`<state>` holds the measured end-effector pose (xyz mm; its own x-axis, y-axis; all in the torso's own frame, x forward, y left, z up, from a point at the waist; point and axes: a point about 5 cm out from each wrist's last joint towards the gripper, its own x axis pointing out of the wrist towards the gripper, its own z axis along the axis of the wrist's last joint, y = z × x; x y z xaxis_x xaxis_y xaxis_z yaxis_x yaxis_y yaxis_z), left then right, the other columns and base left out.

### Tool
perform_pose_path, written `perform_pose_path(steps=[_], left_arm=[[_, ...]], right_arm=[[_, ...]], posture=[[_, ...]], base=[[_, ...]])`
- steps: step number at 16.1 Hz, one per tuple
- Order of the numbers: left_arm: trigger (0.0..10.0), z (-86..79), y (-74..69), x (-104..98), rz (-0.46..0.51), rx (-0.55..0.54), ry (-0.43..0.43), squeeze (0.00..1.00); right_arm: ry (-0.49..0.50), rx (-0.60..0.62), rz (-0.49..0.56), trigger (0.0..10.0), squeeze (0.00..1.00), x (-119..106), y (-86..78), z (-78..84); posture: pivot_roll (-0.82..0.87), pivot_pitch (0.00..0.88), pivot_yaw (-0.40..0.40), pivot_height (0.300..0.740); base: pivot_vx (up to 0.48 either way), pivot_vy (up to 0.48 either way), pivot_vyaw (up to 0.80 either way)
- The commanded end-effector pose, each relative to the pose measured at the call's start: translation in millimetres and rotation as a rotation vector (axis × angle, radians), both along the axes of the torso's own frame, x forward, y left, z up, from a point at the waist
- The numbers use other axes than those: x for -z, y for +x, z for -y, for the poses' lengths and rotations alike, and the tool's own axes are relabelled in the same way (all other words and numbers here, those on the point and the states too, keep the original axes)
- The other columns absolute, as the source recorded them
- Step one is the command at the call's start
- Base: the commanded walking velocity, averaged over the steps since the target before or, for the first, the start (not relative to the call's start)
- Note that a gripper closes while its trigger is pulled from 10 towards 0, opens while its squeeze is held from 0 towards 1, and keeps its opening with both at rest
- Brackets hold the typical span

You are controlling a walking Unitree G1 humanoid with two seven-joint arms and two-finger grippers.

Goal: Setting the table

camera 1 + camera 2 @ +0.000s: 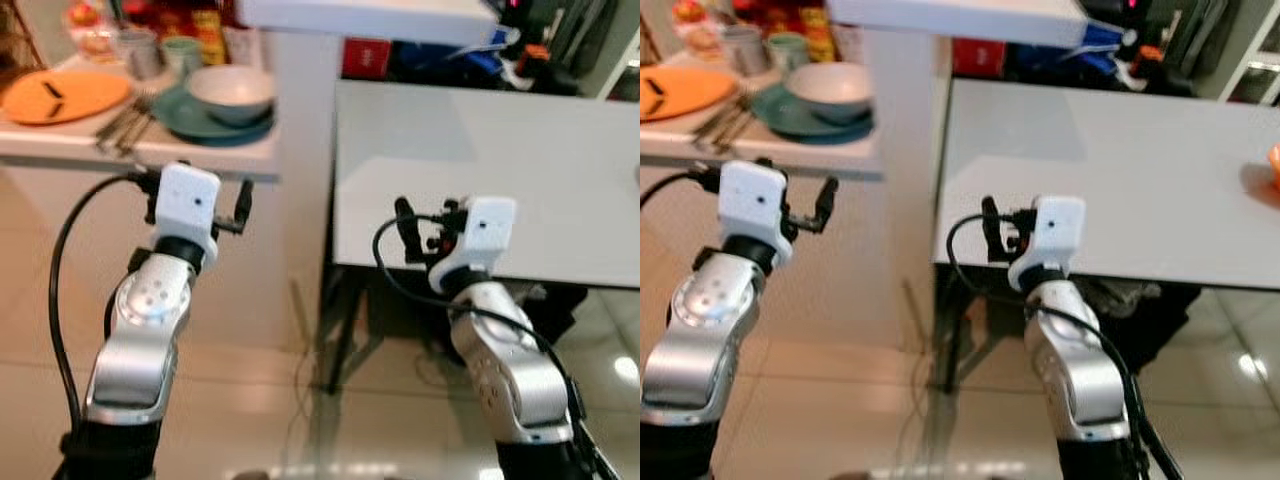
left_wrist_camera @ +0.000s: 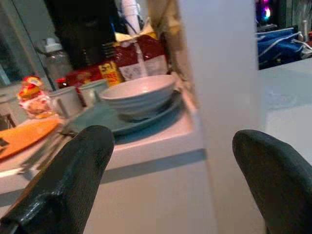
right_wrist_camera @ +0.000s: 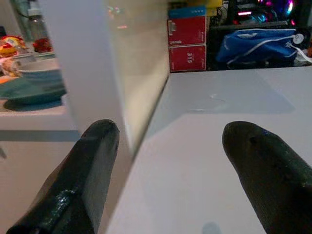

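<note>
On the white counter [image 1: 60, 143] at the left lie an orange plate [image 1: 65, 97], some cutlery [image 1: 125, 125] and a teal plate [image 1: 190, 120] with a white bowl [image 1: 232, 92] on it. Two cups [image 1: 160, 52] stand behind them. My left gripper [image 2: 170, 161] is held just before the counter's front edge, below the bowl, open and holding nothing. At the front left corner of the white table [image 1: 480, 160], my right gripper [image 3: 170, 165] is also open with nothing between its fingers.
A white pillar [image 1: 300, 150] separates the counter from the table. Bottles and packets [image 2: 122, 63] crowd the back of the counter. Red boxes [image 3: 187, 44] and a blue bag [image 3: 258, 44] lie beyond the table. Something orange [image 1: 1272, 160] sits at the table's right edge. Tiled floor lies below.
</note>
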<state>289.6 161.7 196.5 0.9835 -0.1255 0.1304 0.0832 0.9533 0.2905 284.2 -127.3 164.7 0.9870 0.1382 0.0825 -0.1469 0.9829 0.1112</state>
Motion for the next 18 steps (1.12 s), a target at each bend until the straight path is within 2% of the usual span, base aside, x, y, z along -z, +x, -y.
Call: perform_pose_path(steps=[1, 4, 5, 6, 12, 16, 17, 18], left_arm=[[10.0, 7.7, 1.3, -2.9, 0.005, 0.035, -0.005, 0.00], [10.0, 9.4, 2.9, -4.3, 0.008, 0.042, -0.009, 0.00], [10.0, 10.2, 3.1, -4.6, 0.009, 0.045, -0.011, 0.00], [10.0, 10.5, 3.1, -4.7, 0.010, 0.047, -0.011, 0.00], [10.0, 9.4, 1.9, -4.0, 0.010, 0.043, 0.000, 0.00], [10.0, 10.0, 1.8, -4.1, 0.012, 0.044, 0.002, 0.00], [10.0, 10.1, 1.3, -4.6, 0.012, 0.043, -0.027, 0.00], [10.0, 9.4, 1.9, -6.3, 0.010, 0.031, -0.052, 0.00]], right_arm=[[-0.008, 0.032, -0.008, 10.0, 0.00, 2.6, -0.5, 8.5], [0.000, 0.036, -0.010, 10.0, 0.00, 2.6, -0.4, 9.6], [0.017, 0.026, -0.011, 10.0, 0.70, 2.1, -0.6, 8.9], [0.037, 0.004, -0.009, 10.0, 1.00, 0.9, -1.2, 6.7], [0.029, -0.012, -0.012, 10.0, 1.00, 1.0, 0.2, 3.9], [0.004, 0.024, -0.010, 10.0, 1.00, 0.2, 2.5, 7.3], [-0.006, 0.031, -0.004, 10.0, 0.00, -0.8, 3.1, 7.9], [-0.016, 0.043, 0.010, 10.0, 0.00, -3.6, 4.0, 8.1]], posture=[[0.10, 0.030, -0.020, 0.740], [0.10, 0.028, -0.016, 0.740], [0.09, 0.027, -0.015, 0.740], [0.09, 0.027, -0.015, 0.740], [0.10, 0.027, -0.026, 0.740], [0.10, 0.024, -0.025, 0.740], [0.10, 0.024, -0.025, 0.740], [0.10, 0.024, -0.024, 0.740]], base=[[0.000, 0.480, 0.00], [0.000, 0.480, 0.00], [0.000, 0.480, 0.00], [0.000, 0.480, 0.00], [0.000, 0.480, 0.00], [0.000, 0.480, 0.00], [0.000, 0.289, 0.00], [0.000, 0.000, 0.00]])
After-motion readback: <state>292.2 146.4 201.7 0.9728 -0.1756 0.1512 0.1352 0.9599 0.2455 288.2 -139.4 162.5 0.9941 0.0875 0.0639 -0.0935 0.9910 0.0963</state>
